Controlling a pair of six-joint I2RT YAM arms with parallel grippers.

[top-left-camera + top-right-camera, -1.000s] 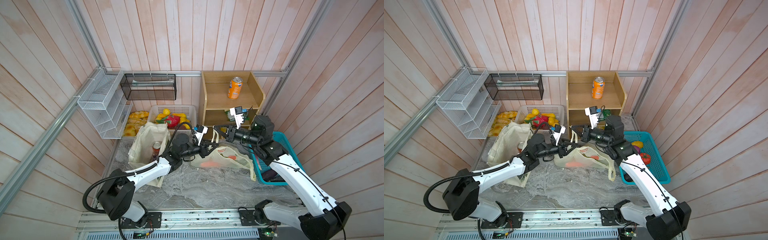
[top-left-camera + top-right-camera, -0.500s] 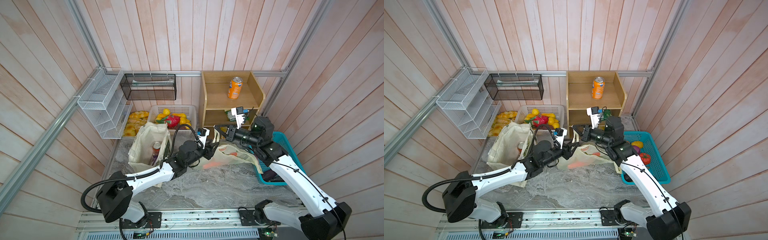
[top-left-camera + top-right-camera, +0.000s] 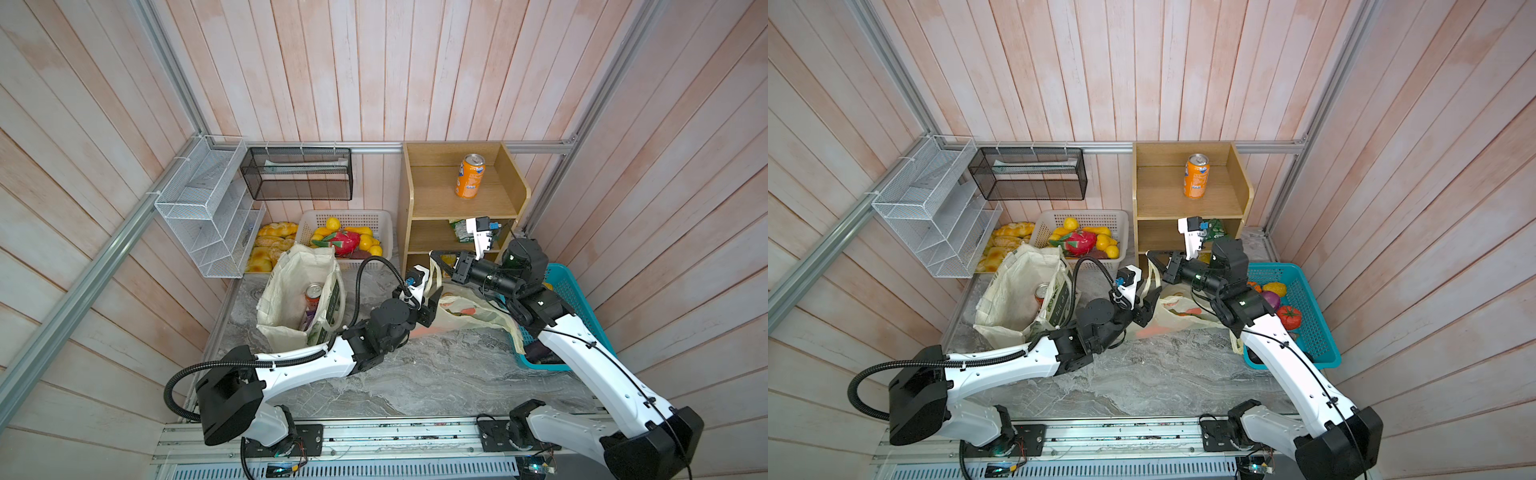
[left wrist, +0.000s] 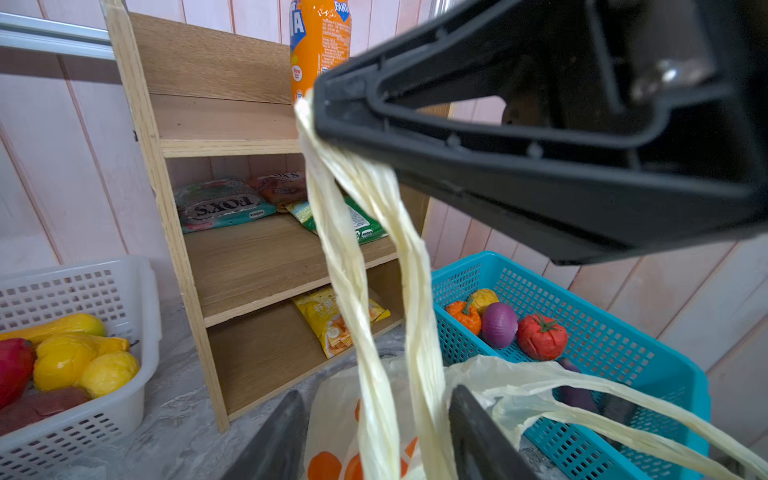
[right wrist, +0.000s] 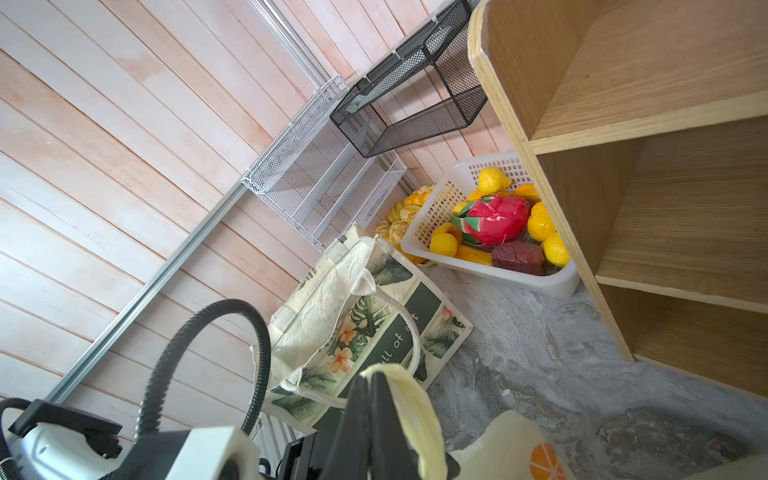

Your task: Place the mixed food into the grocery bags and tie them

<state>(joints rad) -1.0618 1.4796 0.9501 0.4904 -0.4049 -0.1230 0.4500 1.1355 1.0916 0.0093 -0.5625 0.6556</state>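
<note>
1. The pale-yellow plastic bag (image 3: 469, 313), printed with oranges, lies slumped on the tabletop (image 3: 436, 374) beside the blue basket (image 3: 582, 299).
2. The right pincer (image 3: 434, 254) is clenched on its twisted handle (image 4: 345, 257), pulled taut upward.
3. The left pincer (image 3: 430, 307) gapes, straddling that handle.

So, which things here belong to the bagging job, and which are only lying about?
Job: canvas tote; red soda can inside it; plastic bag, held by the right gripper.
Lying about: orange soda can; green snack packet; white basket; blue basket.
</note>
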